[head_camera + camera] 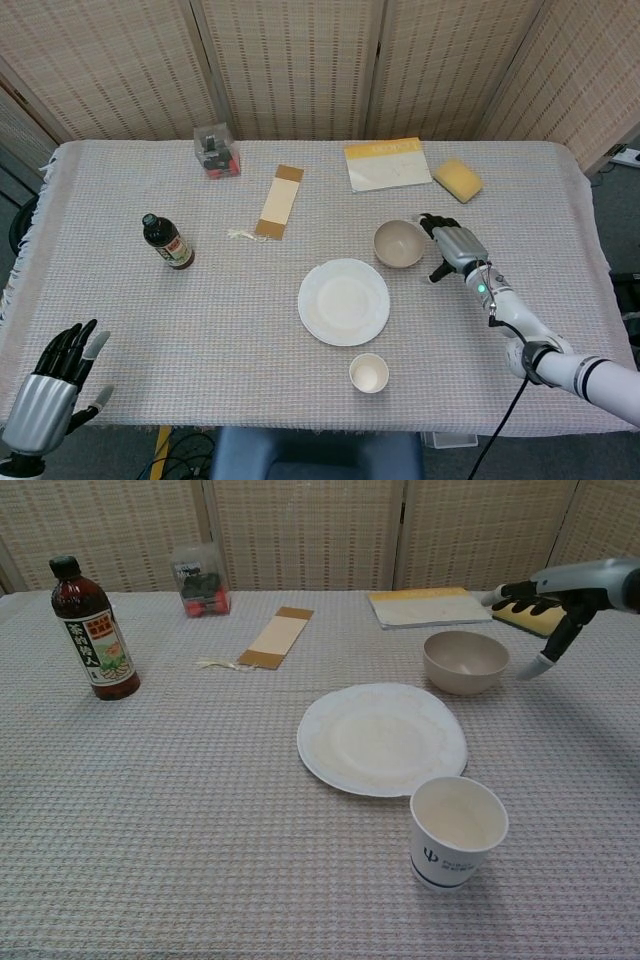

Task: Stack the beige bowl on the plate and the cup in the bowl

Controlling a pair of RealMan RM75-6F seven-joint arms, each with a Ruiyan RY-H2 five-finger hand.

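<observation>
Right hand [451, 247] hovers spread and empty just right of the bowl [399, 243]. The bowl sits just beyond the plate [343, 301], the cup [369, 373] just before it. Left hand [50, 400] is spread, well apart.

Bright, even light; soft shadows; both views sharp.

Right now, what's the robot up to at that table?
The right hand is open beside the beige bowl, fingers spread, not holding it. The bowl sits on the table next to the plate, not on it, and the cup stands near the table's front edge, not in the bowl. No stacking step is done. The left hand is open at the near left corner, holding nothing.
</observation>
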